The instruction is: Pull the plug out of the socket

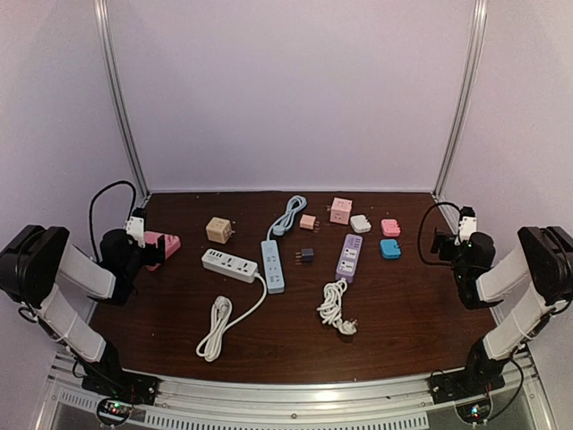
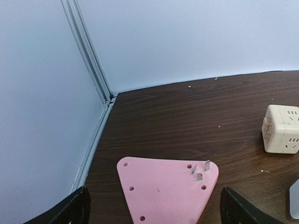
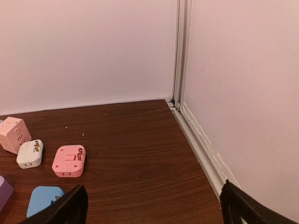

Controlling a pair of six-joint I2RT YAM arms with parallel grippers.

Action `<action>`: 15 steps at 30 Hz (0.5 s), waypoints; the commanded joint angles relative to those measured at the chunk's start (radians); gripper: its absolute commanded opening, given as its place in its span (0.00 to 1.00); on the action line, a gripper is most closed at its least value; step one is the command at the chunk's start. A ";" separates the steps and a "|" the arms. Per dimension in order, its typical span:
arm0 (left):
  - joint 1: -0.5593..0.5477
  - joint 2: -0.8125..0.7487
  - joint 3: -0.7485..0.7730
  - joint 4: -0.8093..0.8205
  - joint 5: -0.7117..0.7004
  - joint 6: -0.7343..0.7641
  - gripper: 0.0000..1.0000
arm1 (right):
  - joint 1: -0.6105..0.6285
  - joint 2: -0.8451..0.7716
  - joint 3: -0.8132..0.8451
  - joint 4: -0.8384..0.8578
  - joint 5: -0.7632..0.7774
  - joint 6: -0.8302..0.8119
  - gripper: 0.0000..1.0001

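Three power strips lie mid-table: a white one (image 1: 229, 265), a blue one (image 1: 272, 264) and a purple one (image 1: 349, 257), each with a cord. At this size I cannot tell which plug sits in a socket. A small dark plug (image 1: 307, 255) lies loose between the blue and purple strips. My left gripper (image 1: 149, 253) (image 2: 154, 215) is open at the left edge, its fingers (image 2: 70, 210) either side of a pink triangular socket block (image 2: 166, 189) with its prongs up. My right gripper (image 1: 440, 242) (image 3: 152, 209) is open at the right edge, over bare wood.
A beige cube socket (image 1: 218, 230) (image 2: 281, 129) sits right of the pink block. At the back stand a pink cube (image 1: 340, 210) (image 3: 14, 134), white (image 3: 30, 154), pink (image 3: 69, 161) and blue (image 3: 44, 199) adapters. Coiled white cords (image 1: 215, 327) (image 1: 336, 307) lie near the front. Walls enclose three sides.
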 commanded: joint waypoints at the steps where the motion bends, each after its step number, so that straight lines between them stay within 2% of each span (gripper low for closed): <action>1: 0.004 0.002 -0.031 0.134 0.145 0.053 0.98 | -0.005 0.004 -0.009 0.058 -0.020 -0.010 1.00; 4: 0.004 0.004 -0.030 0.134 0.146 0.052 0.98 | -0.004 0.006 -0.010 0.062 -0.018 -0.012 1.00; 8: 0.004 0.007 -0.005 0.091 0.074 0.019 0.98 | -0.003 0.007 -0.007 0.061 -0.021 -0.016 1.00; 15: 0.004 0.005 -0.008 0.095 0.067 0.020 0.98 | -0.003 0.008 0.005 0.040 -0.064 -0.018 1.00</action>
